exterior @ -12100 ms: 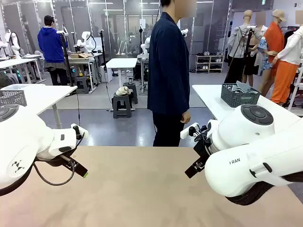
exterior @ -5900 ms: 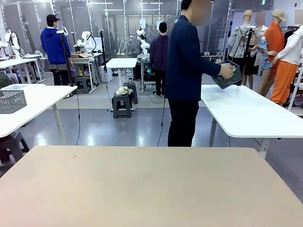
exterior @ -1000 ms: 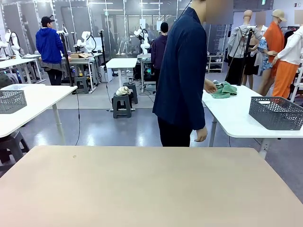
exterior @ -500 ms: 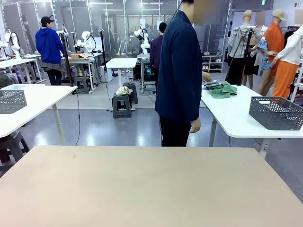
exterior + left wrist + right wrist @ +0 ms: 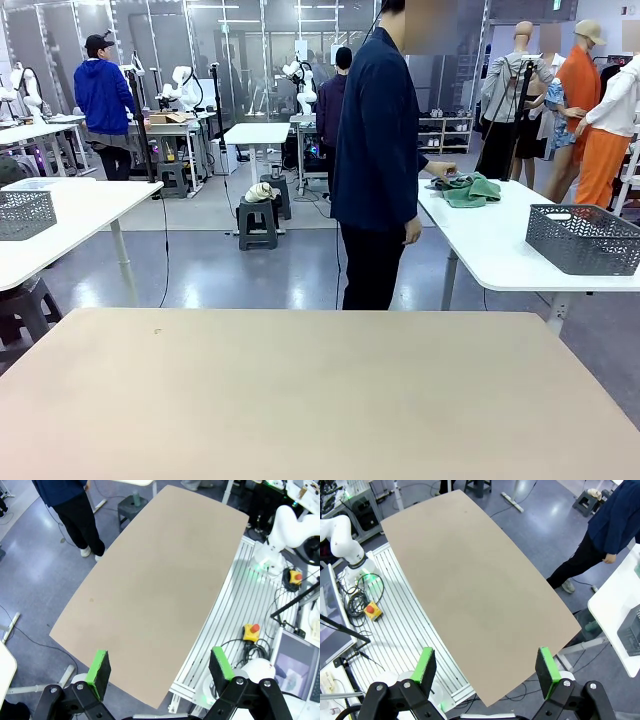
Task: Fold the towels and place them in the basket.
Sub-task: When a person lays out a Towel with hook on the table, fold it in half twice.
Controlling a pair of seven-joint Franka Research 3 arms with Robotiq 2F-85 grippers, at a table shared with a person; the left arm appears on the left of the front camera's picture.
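The left jaws hang spread above the tan surface [image 5: 300, 400]. Farther right, a person's hand [image 5: 440, 169] touches the towels [image 5: 468, 189] (likely soft and limp; best pinched at a corner), on the white surface [image 5: 490, 255] beside the basket [image 5: 583, 238]. The right jaws are spread too.

The wide rectangular tabletop [image 5: 300, 400] is plain matte beige, with no pattern. On the glossy white side table [image 5: 480, 250], the crumpled terry towel [image 5: 472, 189] is mid green. The rectangular plastic basket [image 5: 585, 245] is dark grey with a fine lattice of holes, darker than the pale grey lattice basket [image 5: 24, 213]. The person [image 5: 378, 140] wears a navy jacket over black trousers. The left gripper [image 5: 160, 665] and right gripper [image 5: 486, 666] are black, with bright green pads.
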